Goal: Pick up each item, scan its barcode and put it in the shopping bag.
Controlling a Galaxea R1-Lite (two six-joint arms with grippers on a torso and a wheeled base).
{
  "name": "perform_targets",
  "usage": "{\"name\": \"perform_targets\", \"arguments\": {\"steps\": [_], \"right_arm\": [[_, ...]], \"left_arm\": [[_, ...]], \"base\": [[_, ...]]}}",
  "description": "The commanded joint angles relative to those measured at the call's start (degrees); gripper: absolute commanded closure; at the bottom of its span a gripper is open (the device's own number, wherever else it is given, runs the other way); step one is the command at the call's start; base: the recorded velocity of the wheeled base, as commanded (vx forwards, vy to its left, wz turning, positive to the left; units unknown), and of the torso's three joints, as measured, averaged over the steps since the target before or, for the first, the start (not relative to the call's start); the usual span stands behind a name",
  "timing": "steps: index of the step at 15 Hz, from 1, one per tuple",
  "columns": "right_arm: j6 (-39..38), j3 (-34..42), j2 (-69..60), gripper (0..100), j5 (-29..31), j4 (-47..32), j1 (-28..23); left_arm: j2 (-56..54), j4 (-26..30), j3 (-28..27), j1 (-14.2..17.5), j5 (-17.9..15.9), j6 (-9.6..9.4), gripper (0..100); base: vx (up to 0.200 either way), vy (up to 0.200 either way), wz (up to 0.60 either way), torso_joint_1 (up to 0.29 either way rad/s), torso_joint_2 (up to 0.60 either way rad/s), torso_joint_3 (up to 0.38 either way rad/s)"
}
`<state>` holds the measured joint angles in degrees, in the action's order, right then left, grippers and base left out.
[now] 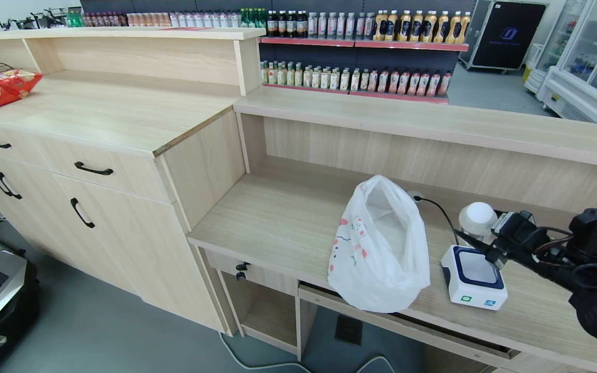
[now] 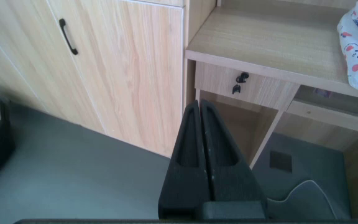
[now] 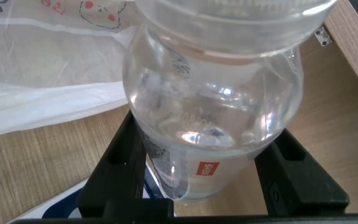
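Hanging low by the cabinet fronts (image 2: pixel 123 68), over grey floor, the left gripper (image 2: pixel 200 109) is idling w/ its jaws pressed together, carrying nothing.

At the lower right of the head view, the right gripper (image 1: pixel 485 242) is clamping a clear bottle (image 1: pixel 477 217) w/ a white cap, one finger on each side of the body. The bottle is being held in the air close to the white-and-blue scanner (image 1: pixel 473 277), which is sitting on the lower desk (image 1: pixel 278 223), right of centre.

Just left of the scanner, a white plastic shopping bag (image 1: pixel 381 243) is slumping on the desk, its mouth gaping up and to the right.

Farther off, at the upper left, a red snack pack (image 1: pixel 3 89) is lying on the higher counter (image 1: pixel 112 116), well apart from the bag and prob. waiting its turn. Along the top edge, drink shelves (image 1: pixel 360 46) are lining the back wall.

Judging from this, the scan step for the bottle is in hand. The next move is calling for the label's barcode to be turned toward the scanner window. Then the bottle is needing a short carry left, over the bag's mouth, and a release low enough not to collapse the thin plastic.
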<state>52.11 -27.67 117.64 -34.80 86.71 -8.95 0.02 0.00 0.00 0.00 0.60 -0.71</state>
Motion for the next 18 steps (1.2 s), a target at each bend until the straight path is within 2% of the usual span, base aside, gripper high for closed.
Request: {"name": "perform_targets", "arguments": {"steps": [1, 5, 7, 9, 13, 18], "right_arm": [[0.0, 0.0, -0.4, 100, 0.0, 0.0, 0.1], [-0.5, -0.2, -2.0, 100, 0.2, -0.3, -0.1], [-5.8, -0.4, -8.3, 100, 0.8, -4.4, -2.0], [-12.1, -0.3, -18.4, 100, 3.3, -12.7, -6.9], [-17.0, -0.3, -29.4, 100, 7.6, -25.5, -15.5], [-18.5, 0.0, -30.2, 100, 9.1, -26.2, -17.8]], "left_arm": [[0.0, 0.0, 0.0, 0.0, 0.0, 0.0, 100], [0.0, 0.0, 0.0, 0.0, 0.0, 0.0, 100], [0.0, 0.0, 0.0, 0.0, 0.0, 0.0, 100], [0.0, 0.0, 0.0, 0.0, 0.0, 0.0, 100], [0.0, 0.0, 0.0, 0.0, 0.0, 0.0, 100], [0.0, 0.0, 0.0, 0.0, 0.0, 0.0, 100]], "base": [[0.0, 0.0, 0.0, 0.0, 0.0, 0.0], [0.0, 0.0, 0.0, 0.0, 0.0, 0.0], [0.0, 0.0, 0.0, 0.0, 0.0, 0.0], [0.0, 0.0, 0.0, 0.0, 0.0, 0.0], [0.0, 0.0, 0.0, 0.0, 0.0, 0.0], [0.0, 0.0, 0.0, 0.0, 0.0, 0.0]]}}
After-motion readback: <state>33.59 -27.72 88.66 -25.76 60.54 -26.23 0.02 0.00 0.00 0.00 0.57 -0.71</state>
